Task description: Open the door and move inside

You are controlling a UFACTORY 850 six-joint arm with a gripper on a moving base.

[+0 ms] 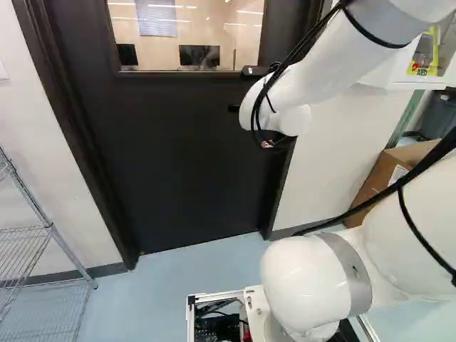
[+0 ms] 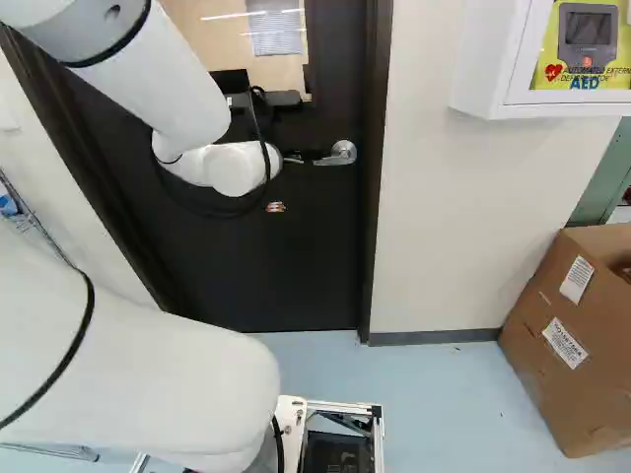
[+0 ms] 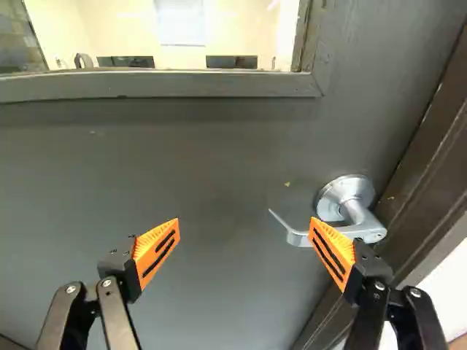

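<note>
Straight ahead, a dark door (image 1: 178,164) fills most of the scene, closed in its frame (image 2: 377,197), with a window (image 1: 192,35) in its upper part. A white robot arm (image 2: 168,89) reaches toward it. At the right of the right base view, a cardboard box (image 2: 567,335) sits on the floor (image 2: 434,384), beside the wall. The silver handle (image 3: 339,232), a lever, is on the door close to the frame, its free end pointing toward the door's middle.

The step in hand seems to be lining up with that handle. To do it well, the arm should slide sideways toward the frame until the lever lies between the fingers, then ease forward and close before turning it down; pushing in now would likely jam one finger against the metal.

The gripper (image 3: 245,222) is spread wide and grasps nothing. Its orange pads (image 3: 156,249) stand well apart. The one nearer the frame overlaps the lever in the wrist view; whether they touch, I cannot tell.
</note>
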